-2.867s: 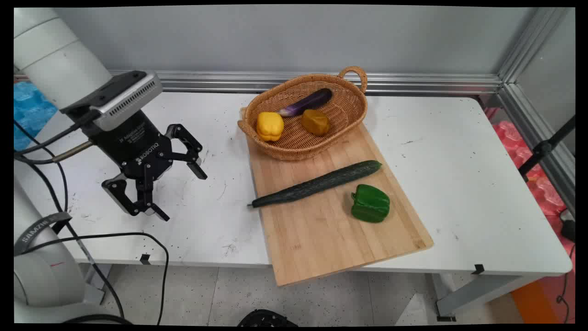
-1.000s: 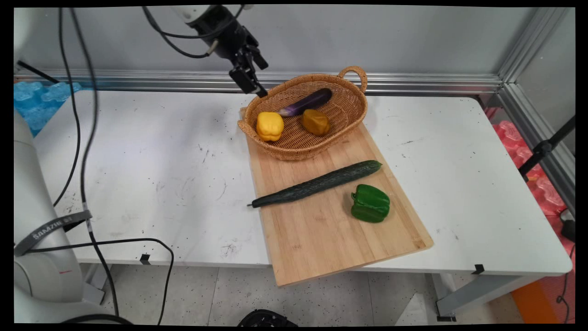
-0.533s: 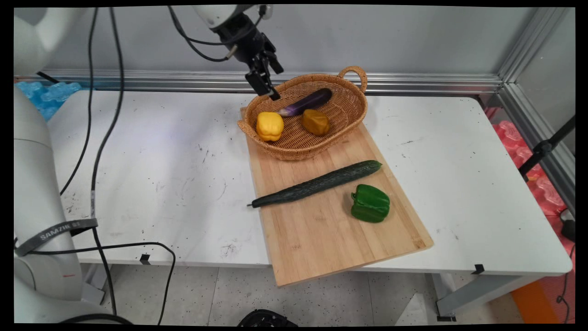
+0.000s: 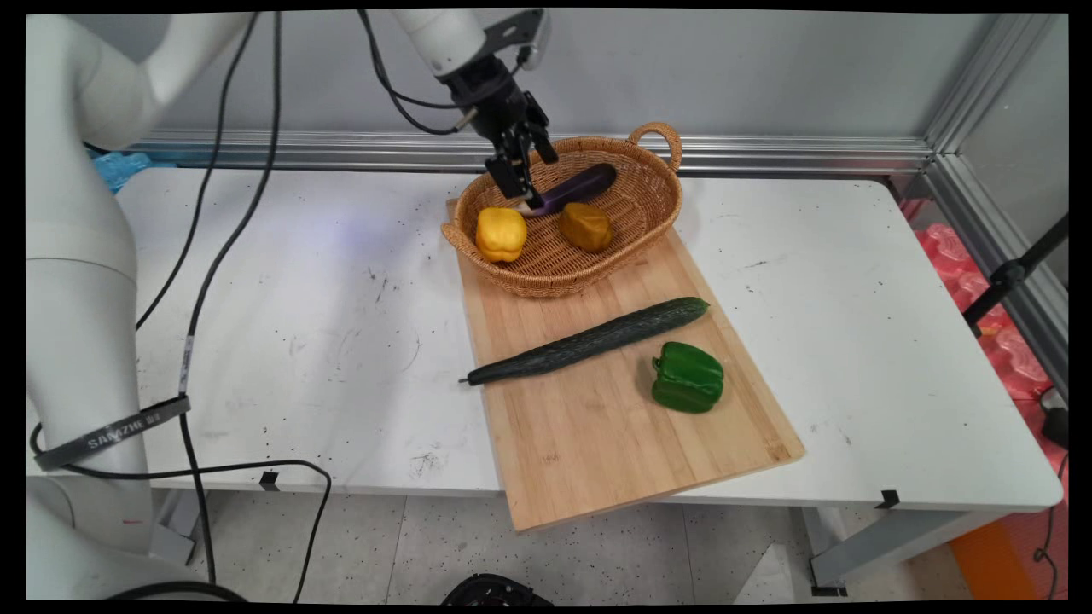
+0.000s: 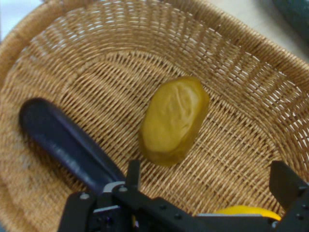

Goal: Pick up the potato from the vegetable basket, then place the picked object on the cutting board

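Note:
My gripper [image 4: 532, 177] hangs open just inside the back left of a wicker basket [image 4: 676, 198], above the stem end of a dark purple eggplant [image 4: 582, 185]. Nothing sits between its fingers. In the hand view the gripper [image 5: 208, 170] looks down into the basket [image 5: 120, 38]. There the eggplant [image 5: 63, 140] lies by the left finger, an ochre-yellow vegetable [image 5: 175, 121] sits in the middle, and a yellow bell pepper [image 5: 246, 210] peeks out at the bottom right. In the main view the yellow pepper [image 4: 501, 234] and the ochre vegetable [image 4: 585, 227] lie side by side in the basket.
The basket stands on the far end of a wooden cutting board [image 4: 597, 435], which overhangs the table's [image 4: 299, 281] near edge. A long cucumber [image 4: 589, 339] and a green bell pepper [image 4: 688, 377] lie on the board. Black cables [image 4: 192, 281] hang at the left.
The gripper started high over the table's left side, swung right to the basket's back rim, then came down and right into the basket beside the eggplant. The vegetables have not moved.

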You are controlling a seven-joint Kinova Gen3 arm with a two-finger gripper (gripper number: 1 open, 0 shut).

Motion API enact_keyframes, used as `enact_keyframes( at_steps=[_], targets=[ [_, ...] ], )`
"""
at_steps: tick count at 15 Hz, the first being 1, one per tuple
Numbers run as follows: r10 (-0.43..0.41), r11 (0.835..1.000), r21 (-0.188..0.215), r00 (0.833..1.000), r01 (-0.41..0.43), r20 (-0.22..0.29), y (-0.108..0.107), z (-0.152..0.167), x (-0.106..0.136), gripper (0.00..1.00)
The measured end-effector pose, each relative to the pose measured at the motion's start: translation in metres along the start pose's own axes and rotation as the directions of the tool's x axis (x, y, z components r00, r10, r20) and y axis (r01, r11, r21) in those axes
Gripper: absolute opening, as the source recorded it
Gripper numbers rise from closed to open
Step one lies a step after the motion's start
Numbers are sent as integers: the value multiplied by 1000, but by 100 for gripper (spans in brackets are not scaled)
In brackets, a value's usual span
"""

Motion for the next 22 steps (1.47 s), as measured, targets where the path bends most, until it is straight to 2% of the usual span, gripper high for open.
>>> enact_keyframes(
  at_steps=[6, 14, 15, 22],
  targets=[
    [70, 995, -76, 998, -70, 2, -21, 44, 10, 100],
    [127, 984, -124, 992, -124, 15, -40, 79, 17, 100],
    [134, 983, -130, 991, -130, 18, -41, 81, 17, 0],
    [176, 974, -148, 984, -169, 33, -48, 76, 24, 0]
  ],
)
